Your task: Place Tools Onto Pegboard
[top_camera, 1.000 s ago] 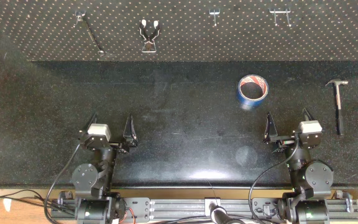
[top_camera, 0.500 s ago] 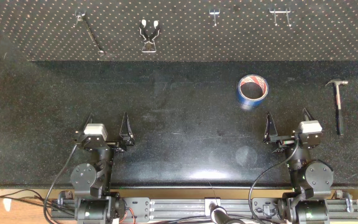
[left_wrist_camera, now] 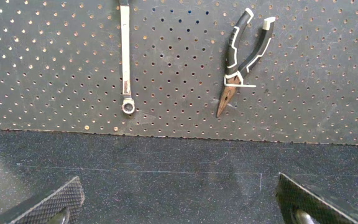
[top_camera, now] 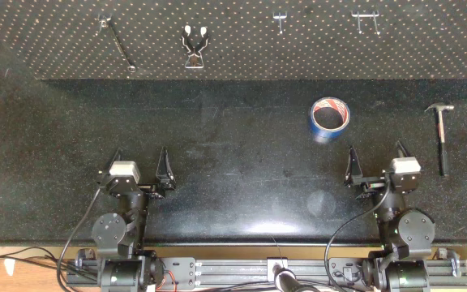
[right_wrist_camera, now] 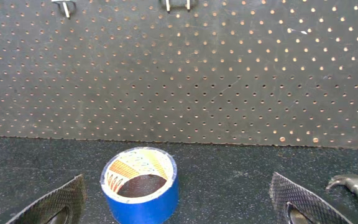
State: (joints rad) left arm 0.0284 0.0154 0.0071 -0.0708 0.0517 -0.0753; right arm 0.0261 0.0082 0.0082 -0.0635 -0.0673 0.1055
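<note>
Both claws are spread apart and hold nothing. The left gripper (top_camera: 140,158) and right gripper (top_camera: 374,156) sit low near their bases.

Not yet hung:
- the blue roll of adhesive tape (right_wrist_camera: 140,183), just ahead of the right gripper on the black speckled tabletop (top_camera: 217,138)
- the black-handled steel hammer (top_camera: 440,138), lying flat well to that gripper's right

Risks:
- The tape is round, so an off-centre finger push could roll it away.
- The hammer is probably head-heavy; held by the handle end it may swing and miss.
- The small metal hooks (right_wrist_camera: 177,5) look short, though this view is poor for depth, so a tool may slip off.

Containers: none proper. The black perforated pegboard (top_camera: 242,57) carries a silver wrench (left_wrist_camera: 125,59) and black-and-white pliers (left_wrist_camera: 244,59).
</note>
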